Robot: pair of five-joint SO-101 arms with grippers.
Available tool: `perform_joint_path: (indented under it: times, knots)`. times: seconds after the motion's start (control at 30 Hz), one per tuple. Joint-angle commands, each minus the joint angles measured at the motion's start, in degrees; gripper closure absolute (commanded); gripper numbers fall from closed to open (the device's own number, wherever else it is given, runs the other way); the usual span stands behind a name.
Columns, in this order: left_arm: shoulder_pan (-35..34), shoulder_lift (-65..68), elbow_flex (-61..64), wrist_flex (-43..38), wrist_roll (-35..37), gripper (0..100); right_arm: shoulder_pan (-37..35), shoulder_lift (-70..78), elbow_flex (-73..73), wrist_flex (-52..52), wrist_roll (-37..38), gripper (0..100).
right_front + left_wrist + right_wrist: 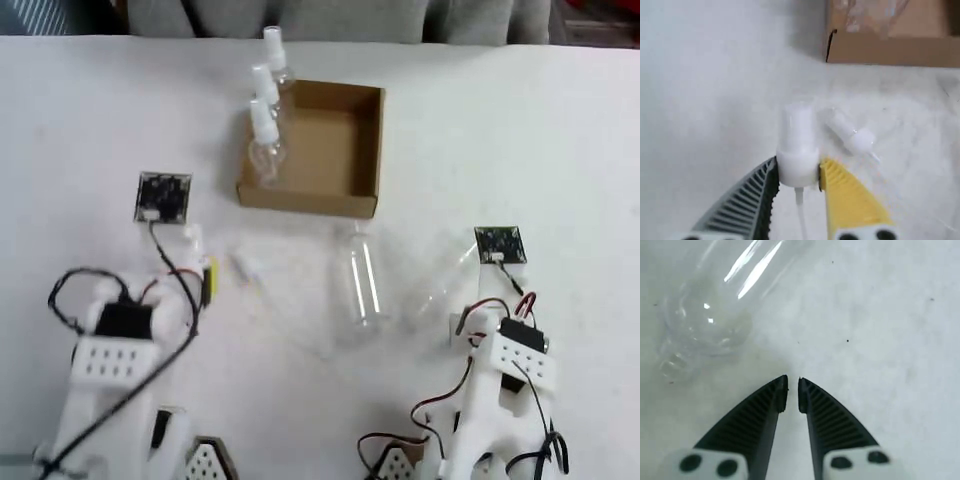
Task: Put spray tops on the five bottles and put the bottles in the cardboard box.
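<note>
Hazard, grip: the left pincer (797, 169) pinches the held top (797, 145) by its round collar alone. A smooth collar may twist or slip between the ribbed fingers.
Hazard, tube: a thin dip tube hangs below the collar. If it bends or swings, it will likely miss a bottle neck.
Hazard, rolling: the middle bottle (362, 285) and the right bottle (440, 280) lie on their sides near the desk (560, 130) centre, in front of the box (305, 202). Both are round and light, so a nudge may send either rolling.
Hazard, right pincer: the right pincer (792, 390) has its fingers almost pressed together, a thin slit between them and nothing held. It sits just beside the right bottle and must spread first, or it will shove the bottle away.
Hazard, stray part: the loose top (245, 268) lies near the left pincer and could be knocked aside.
Hazard, box: three capped bottles (268, 150) crowd the box's left wall. They are tall and narrow, so an incoming bottle may topple them.
Box: brown cardboard, square, open-topped, toward the desk's far edge.
Bottles: clear thin plastic, cylindrical, glossy.
Tops: white hard plastic, a stepped cylinder.
Fingers: ribbed, tapered; grey and yellow on the left, dark on the right.
Desk: white, matte, lightly speckled.
</note>
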State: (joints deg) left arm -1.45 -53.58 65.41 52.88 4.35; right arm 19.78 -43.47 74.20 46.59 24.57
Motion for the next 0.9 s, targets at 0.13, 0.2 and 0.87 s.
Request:
perform_joint_path:
  times: [0.13, 0.2, 0.87]
  knots:
    - [-0.7, 24.4, -10.4, -7.8, 12.8, 98, -0.7, -1.1, -0.3, -0.2, 0.8, 98.1]
    - [-0.7, 28.2, -10.5, -10.9, 15.4, 98, -0.7, -1.1, -0.3, -0.2, 0.8, 98.1]
    - [-1.2, 40.2, -21.3, -1.1, 21.1, 76, -0.7, -1.1, -0.3, -0.3, 0.8, 98.1]
